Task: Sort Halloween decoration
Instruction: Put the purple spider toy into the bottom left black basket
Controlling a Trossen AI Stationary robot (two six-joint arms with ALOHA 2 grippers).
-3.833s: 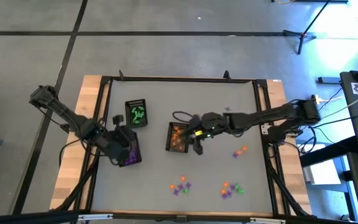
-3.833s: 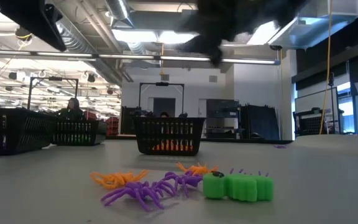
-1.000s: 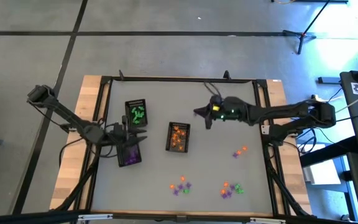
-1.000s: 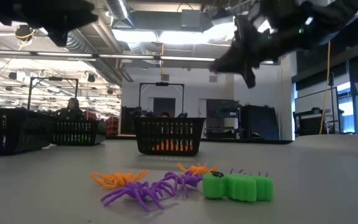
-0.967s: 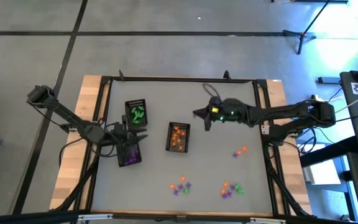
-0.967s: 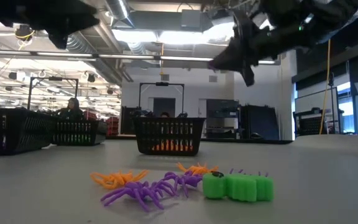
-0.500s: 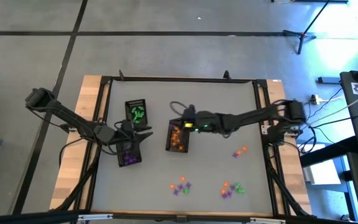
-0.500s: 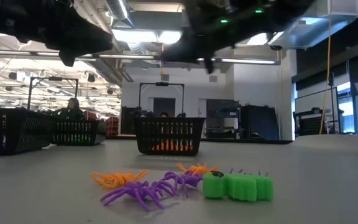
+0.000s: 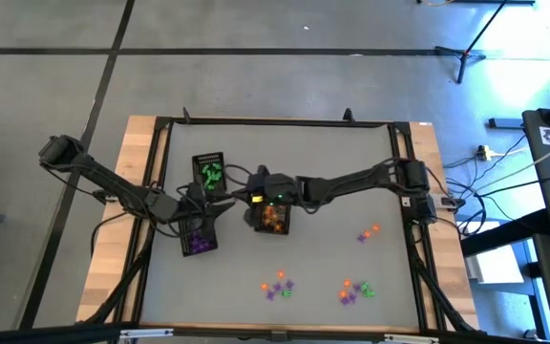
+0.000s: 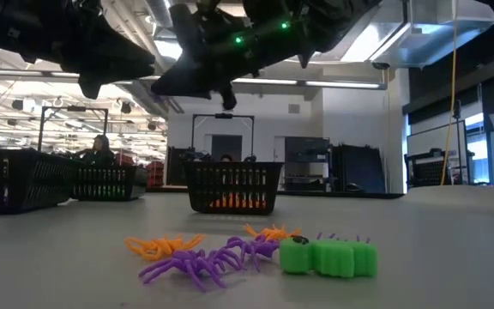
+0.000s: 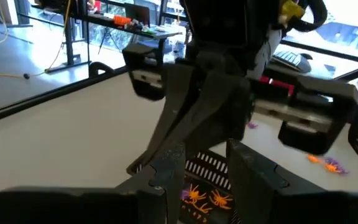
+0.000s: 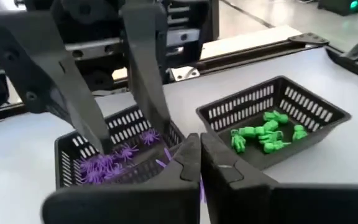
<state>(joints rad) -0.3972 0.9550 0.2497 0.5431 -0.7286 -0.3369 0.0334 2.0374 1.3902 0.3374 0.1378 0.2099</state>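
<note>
Reaching across from the right edge of the surface [image 9: 351, 277], the right pincer [image 9: 253, 199] hangs by the far-left corner of the middle tray [image 9: 274, 212], which holds orange trinkets [image 9: 273, 215]; its fingers [image 12: 188, 163] are pressed together with a purple trinket held between them. The left pincer [image 9: 203, 204] hovers between the middle tray and the tray of purple trinkets [image 9: 199, 243], its fingers [image 11: 166, 163] spread apart with a clear gap. Just behind it sits the tray of green trinkets [image 9: 212, 176]. All three trays cluster in the left-centre, close together but apart, and the two arms crowd that area. Loose trinkets lie on the front right part of the surface, well apart from the trays: one mixed orange and purple cluster [image 9: 277, 284], another with green in it [image 9: 355, 290] near the front edge, and a small group [image 9: 368, 232] farther back. Open grey surface stretches along the back and the far right side.
</note>
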